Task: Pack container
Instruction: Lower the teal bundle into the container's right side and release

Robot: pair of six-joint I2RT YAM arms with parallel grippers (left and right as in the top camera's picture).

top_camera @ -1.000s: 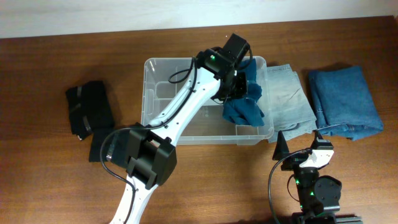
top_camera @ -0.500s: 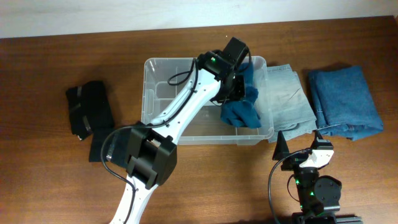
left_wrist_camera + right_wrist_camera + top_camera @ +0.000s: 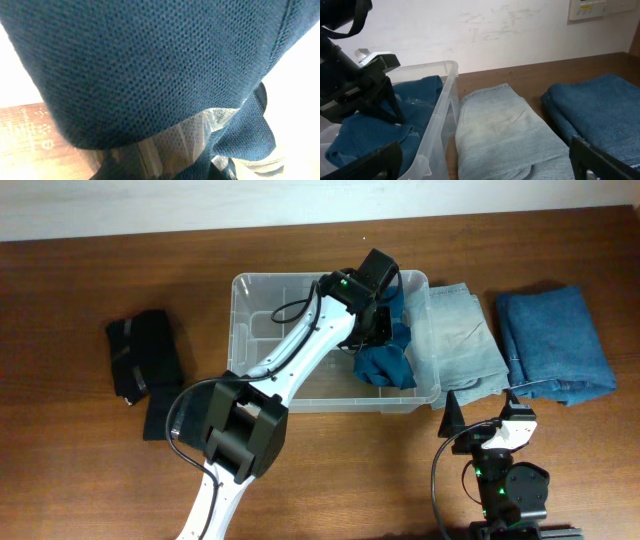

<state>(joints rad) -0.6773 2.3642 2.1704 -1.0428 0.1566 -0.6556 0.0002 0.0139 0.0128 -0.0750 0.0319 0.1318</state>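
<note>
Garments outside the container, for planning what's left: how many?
4: two dark garments left of the container, pale denim beside its right wall, blue garment far right. More may hide beneath.

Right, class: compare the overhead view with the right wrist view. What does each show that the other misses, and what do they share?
Only the overhead view shows the black clothes lying left of the bin, and the bin's whole outline. Only the right wrist view shows the wall panel up on the wall. Both show the clear bin, the left hand over the dark blue cloth inside it, the folded pale jeans beside it, and the folded blue garment further right.
</note>
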